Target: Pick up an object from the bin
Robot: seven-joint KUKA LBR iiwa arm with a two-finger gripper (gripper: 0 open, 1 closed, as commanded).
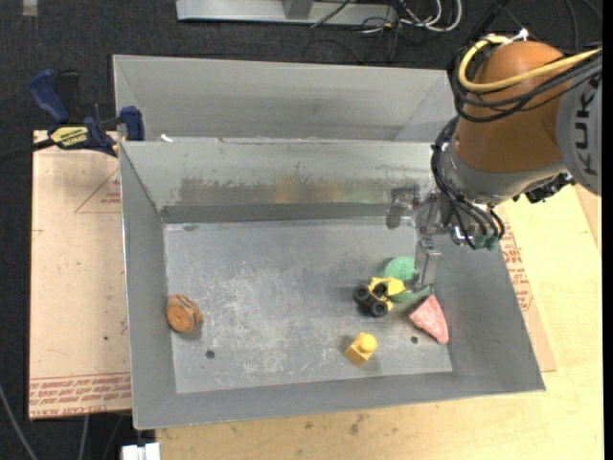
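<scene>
Yellow block (360, 349) lies in front; your gripper (421, 284), opening impossible to tell, stands just right of the green lump (400, 269).

Right of centre in the frame, the gripper (421, 288) is covering part of a green thing (399, 269), its kind being too small to tell. The orange-covered arm (508, 103) is running off the right edge.

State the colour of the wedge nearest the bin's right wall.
The wedge is pink; camera view.

Dark floor (77, 27) w/ tangled cables (431, 3), grey metal stand base (278, 6) at top.
</scene>
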